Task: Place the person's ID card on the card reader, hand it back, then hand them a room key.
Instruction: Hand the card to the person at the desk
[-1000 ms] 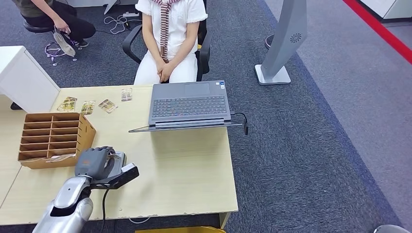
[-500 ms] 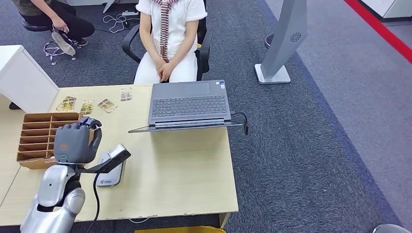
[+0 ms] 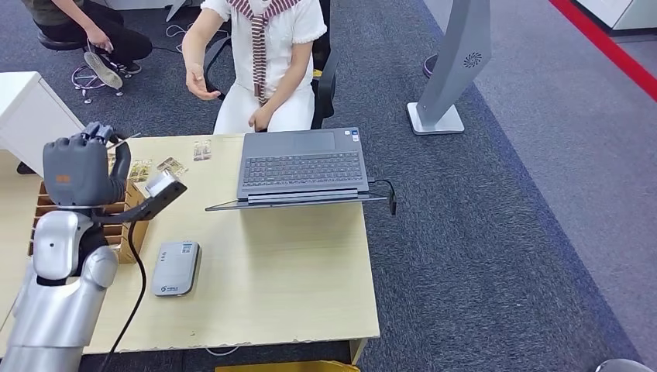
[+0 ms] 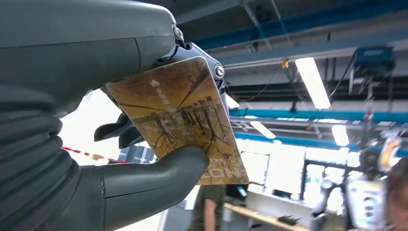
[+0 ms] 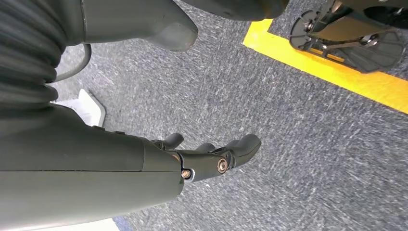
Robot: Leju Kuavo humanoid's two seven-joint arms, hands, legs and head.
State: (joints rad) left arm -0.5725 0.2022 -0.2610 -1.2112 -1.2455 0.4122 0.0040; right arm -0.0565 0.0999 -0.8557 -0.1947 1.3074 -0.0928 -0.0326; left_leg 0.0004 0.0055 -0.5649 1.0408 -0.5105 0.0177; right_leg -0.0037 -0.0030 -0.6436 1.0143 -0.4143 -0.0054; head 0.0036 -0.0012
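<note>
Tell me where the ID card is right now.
The ID card is held in the left hand, raised over the table's left side above the wooden organizer, off the card reader and toward the seated person's outstretched hand.

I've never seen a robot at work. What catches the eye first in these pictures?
The robot's left hand, raised above the desk's left side, pinches a brown patterned card. Across the desk, a seated person stretches out an open hand toward it. A grey card reader lies bare on the desk near the robot.
</note>
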